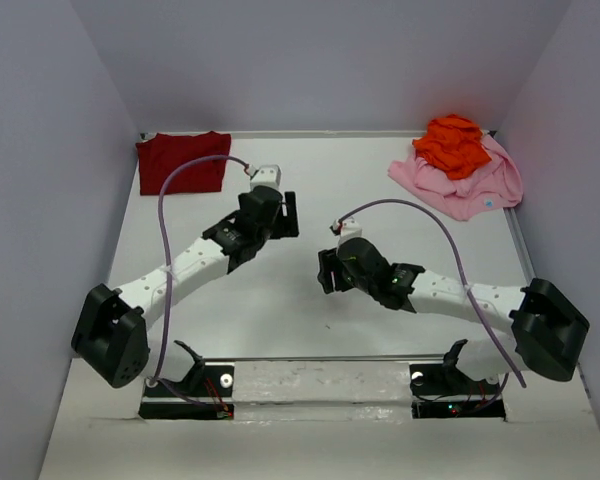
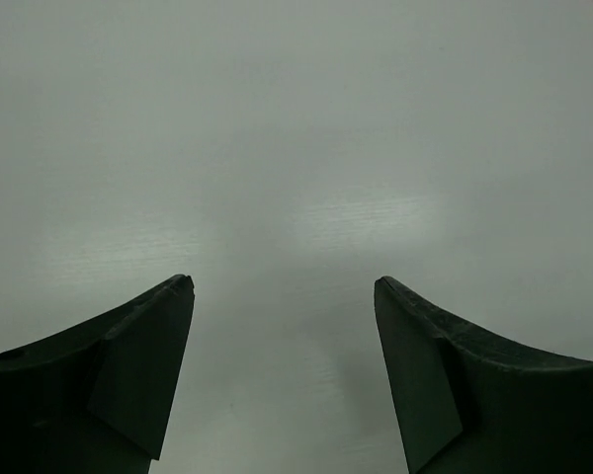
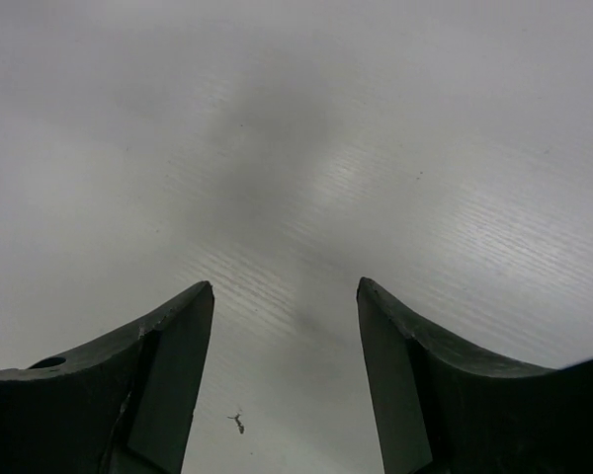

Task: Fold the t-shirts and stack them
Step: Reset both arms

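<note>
The left arm [image 1: 185, 265] and right arm [image 1: 450, 291] angle inward, jaws parted wide, holding nothing.

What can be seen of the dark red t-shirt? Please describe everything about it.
The dark red t-shirt looks like soft, plain cloth. It is folded into a flat, roughly rectangular shape and lies on the table at its far left corner. Only the overhead view shows it. Nothing grips it. The left arm's cable crosses its near edge in the picture; whether they touch cannot be judged.
</note>
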